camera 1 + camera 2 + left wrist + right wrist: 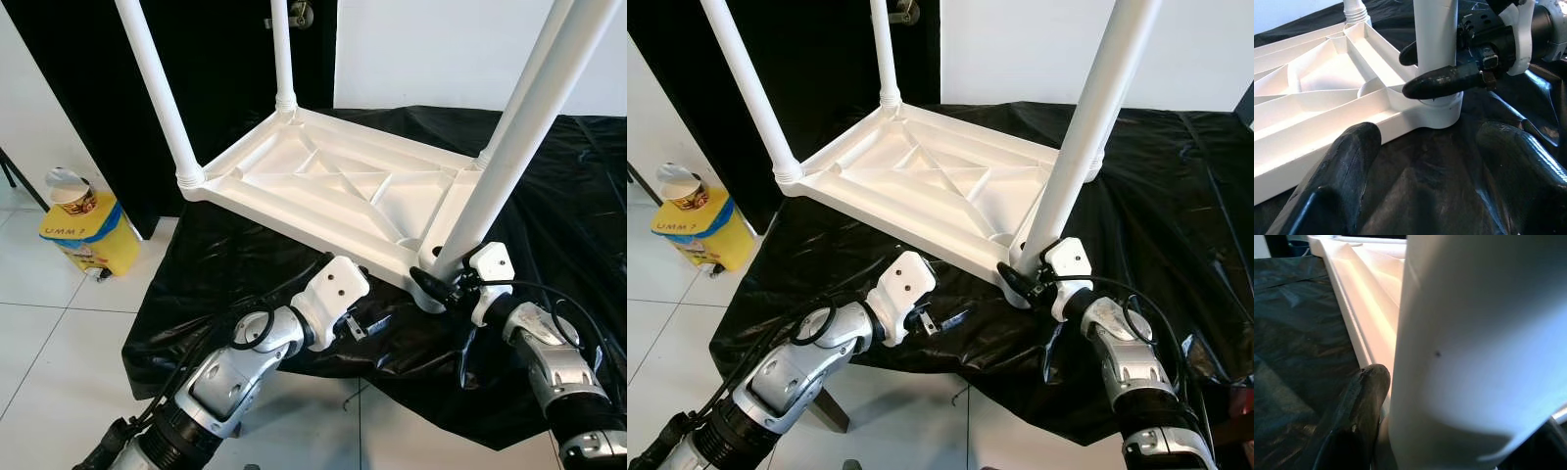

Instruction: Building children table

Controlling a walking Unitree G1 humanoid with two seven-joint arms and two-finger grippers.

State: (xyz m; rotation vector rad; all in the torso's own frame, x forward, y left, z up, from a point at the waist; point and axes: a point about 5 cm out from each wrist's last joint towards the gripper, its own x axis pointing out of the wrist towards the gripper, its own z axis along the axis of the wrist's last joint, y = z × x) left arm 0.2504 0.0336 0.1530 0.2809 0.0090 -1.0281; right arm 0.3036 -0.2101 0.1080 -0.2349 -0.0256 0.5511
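Right gripper (1437, 66) clamps the near table leg (509, 147) at its socket; upturned tabletop (338, 186) beside it. Left gripper (1425, 171) gapes empty, just short of that corner.

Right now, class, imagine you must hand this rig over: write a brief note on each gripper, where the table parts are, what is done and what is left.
Right gripper: shut on the near right leg, just above its corner socket.
Left gripper: open, empty, low over the black sheet by the tabletop's near edge.
Tabletop lies upside down on the sheet; four white legs stand up from its corners.
Done: all four legs are in.
Left: I cannot tell whether the held leg is fully seated; check it, release, then turn the table upright.
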